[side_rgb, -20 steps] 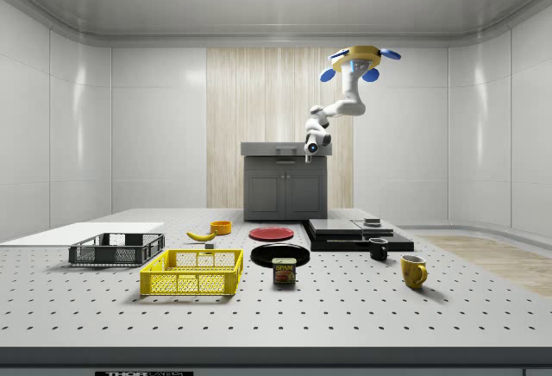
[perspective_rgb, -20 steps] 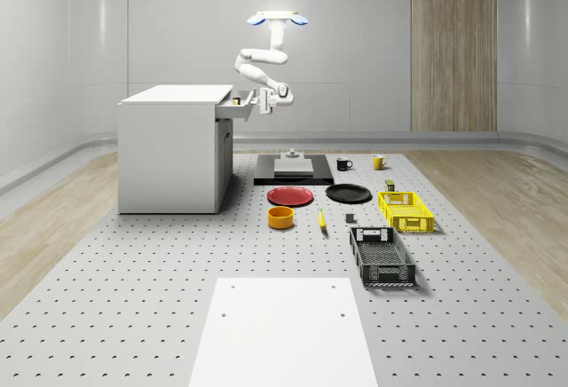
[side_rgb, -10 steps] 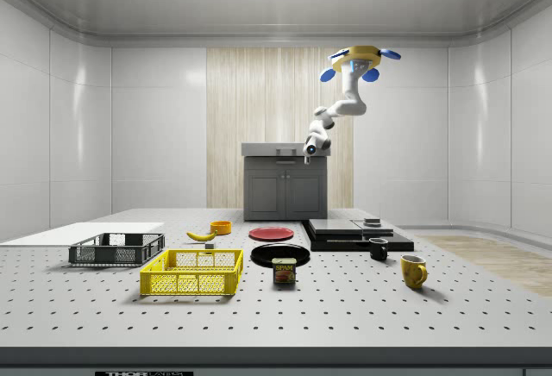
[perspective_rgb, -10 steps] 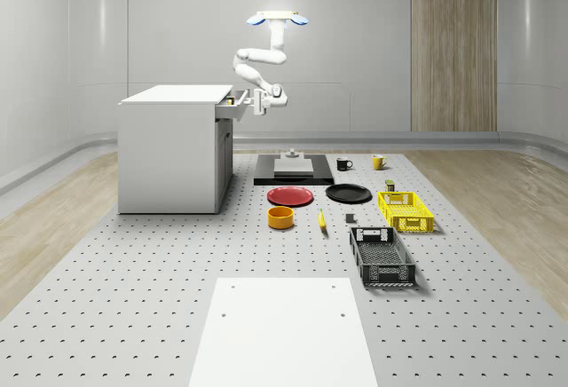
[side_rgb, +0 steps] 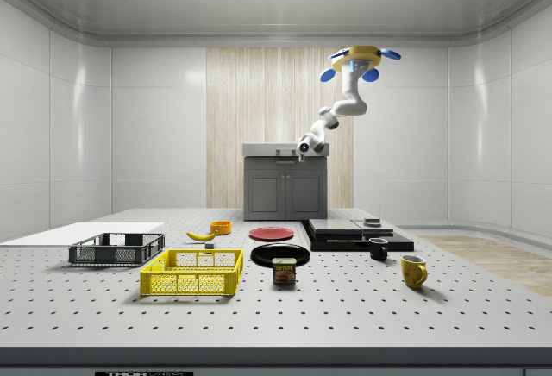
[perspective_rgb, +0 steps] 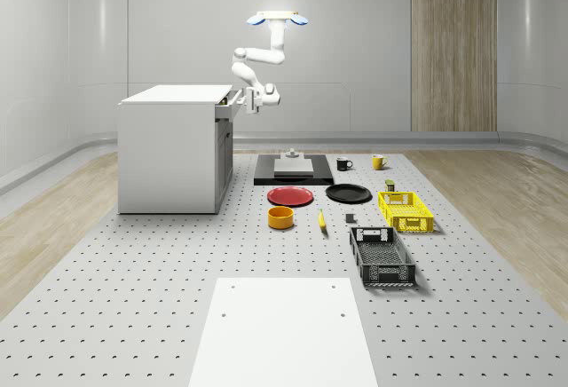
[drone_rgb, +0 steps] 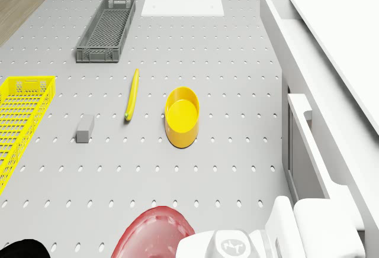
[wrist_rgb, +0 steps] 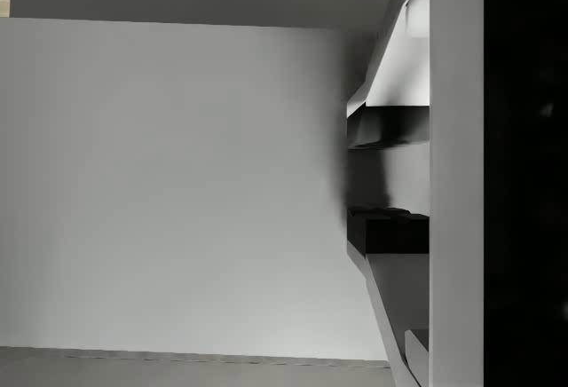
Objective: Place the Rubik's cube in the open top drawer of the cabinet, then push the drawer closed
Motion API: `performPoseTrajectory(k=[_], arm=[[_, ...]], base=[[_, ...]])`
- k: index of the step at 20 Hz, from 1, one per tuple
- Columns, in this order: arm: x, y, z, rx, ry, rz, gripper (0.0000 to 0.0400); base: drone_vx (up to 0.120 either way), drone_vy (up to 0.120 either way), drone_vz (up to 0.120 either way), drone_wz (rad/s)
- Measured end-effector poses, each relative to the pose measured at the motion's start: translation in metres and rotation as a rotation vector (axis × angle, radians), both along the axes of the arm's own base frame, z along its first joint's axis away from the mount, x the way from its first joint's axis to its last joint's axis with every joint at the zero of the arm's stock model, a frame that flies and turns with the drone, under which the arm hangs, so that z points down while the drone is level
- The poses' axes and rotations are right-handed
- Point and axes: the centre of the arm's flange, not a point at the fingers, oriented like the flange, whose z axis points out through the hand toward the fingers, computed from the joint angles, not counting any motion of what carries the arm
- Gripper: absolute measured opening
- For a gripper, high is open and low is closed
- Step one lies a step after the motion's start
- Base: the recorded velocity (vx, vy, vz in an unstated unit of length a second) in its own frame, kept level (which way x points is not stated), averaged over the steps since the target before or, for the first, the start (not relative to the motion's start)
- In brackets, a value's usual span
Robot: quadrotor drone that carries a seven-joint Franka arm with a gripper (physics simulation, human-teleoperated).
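Note:
The white cabinet (perspective_rgb: 173, 152) stands at the whole-scene view's left, and its top drawer (perspective_rgb: 230, 103) is still about half open. My gripper (perspective_rgb: 252, 100) is level with the drawer front and right against it, on the side away from the cabinet. In the side view the gripper (side_rgb: 302, 149) is at the cabinet's top edge. The drone (perspective_rgb: 278, 19) hovers high above the floor, beside the cabinet and over the black platform (perspective_rgb: 294, 172). The wrist view looks flat onto the drawer front (wrist_rgb: 177, 183). The drawer's inside shows in part.
On the floor beside the cabinet lie a red plate (perspective_rgb: 290, 195), a black plate (perspective_rgb: 348, 193), a yellow bowl (drone_rgb: 182, 115), a banana (drone_rgb: 132, 94), a yellow basket (perspective_rgb: 405, 211) and a grey crate (perspective_rgb: 382, 256). Two mugs (perspective_rgb: 377, 162) stand beyond them.
The arm has moved toward the cabinet, to the whole-scene view's left, and the drawer has slid in from well open to about half open. The drone has kept its place.

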Motion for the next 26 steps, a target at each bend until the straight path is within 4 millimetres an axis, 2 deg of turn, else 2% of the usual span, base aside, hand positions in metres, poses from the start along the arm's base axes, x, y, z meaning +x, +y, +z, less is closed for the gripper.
performPoseTrajectory(k=[3, 11, 22, 26], arm=[[0.0, 0.009, 0.014, 0.0, 0.012, 0.001, 0.0102], [-0.002, 0.026, 0.037, 0.0, 0.025, 0.002, 0.0105], [-0.003, 0.034, 0.047, 0.0, 0.028, 0.002, 0.0105], [-0.003, 0.035, 0.048, 0.0, 0.029, 0.002, 0.0105]], base=[[0.0, 0.013, 0.0, 0.0], [0.0, 0.12, 0.0, 0.0], [0.0, 0.12, 0.0, 0.0], [0.0, 0.02, 0.0, 0.0]])
